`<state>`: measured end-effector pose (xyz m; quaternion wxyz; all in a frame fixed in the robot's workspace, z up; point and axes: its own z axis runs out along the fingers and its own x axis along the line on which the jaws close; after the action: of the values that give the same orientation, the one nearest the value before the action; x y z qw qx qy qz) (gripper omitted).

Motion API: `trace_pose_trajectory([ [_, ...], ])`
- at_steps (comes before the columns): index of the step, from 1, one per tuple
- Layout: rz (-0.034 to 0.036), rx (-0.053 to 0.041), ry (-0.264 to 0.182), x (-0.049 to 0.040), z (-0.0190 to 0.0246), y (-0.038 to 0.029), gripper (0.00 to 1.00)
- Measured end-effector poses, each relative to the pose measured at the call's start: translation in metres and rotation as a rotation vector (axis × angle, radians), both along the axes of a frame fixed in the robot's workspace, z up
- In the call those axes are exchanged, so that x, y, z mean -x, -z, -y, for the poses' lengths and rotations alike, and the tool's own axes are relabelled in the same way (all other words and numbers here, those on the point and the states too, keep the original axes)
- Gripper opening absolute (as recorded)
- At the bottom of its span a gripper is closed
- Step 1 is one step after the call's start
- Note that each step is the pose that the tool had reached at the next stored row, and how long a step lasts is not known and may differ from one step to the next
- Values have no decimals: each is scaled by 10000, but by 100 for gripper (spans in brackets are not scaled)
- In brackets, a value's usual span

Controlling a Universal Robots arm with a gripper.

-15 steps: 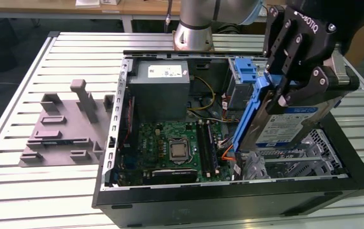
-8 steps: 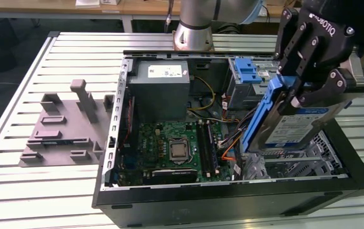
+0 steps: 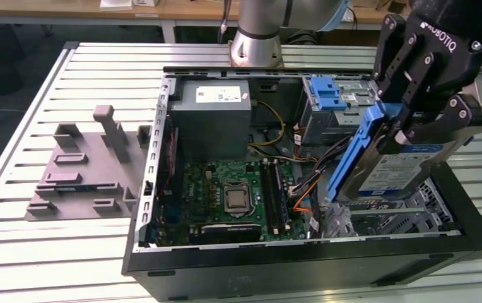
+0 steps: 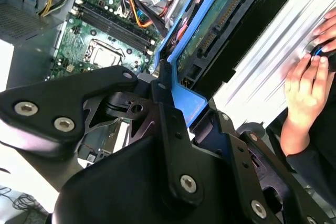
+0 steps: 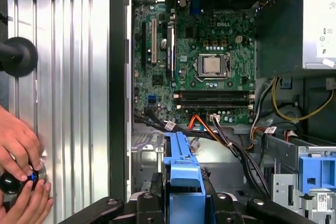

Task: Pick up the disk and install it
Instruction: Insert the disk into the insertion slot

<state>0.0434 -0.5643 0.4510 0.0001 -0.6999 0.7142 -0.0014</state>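
The disk [image 3: 392,165], silver in its blue carrier, hangs tilted above the open computer case [image 3: 308,265], at about 3 o'clock from the processor socket [image 3: 236,197] in the exterior view. The gripper [image 3: 409,126] is clamped on the disk's upper end. A white-and-blue label [image 3: 387,175] covers the disk's face, its print too small to read. The grey power supply [image 3: 211,120], about 12 o'clock from the socket, carries a white sticker [image 3: 223,95].

exterior view looks down aslant on the whole computer case [image 3: 308,259]; both wrist views look close past the hand [image 5: 181,192] into it, sharing the circuit board [image 5: 210,82].
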Motion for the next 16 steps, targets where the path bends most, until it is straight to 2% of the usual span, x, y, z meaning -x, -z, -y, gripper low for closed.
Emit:
trace_pose_trajectory([
  [16, 0, 1, 4, -211, 0, 43, 36],
])
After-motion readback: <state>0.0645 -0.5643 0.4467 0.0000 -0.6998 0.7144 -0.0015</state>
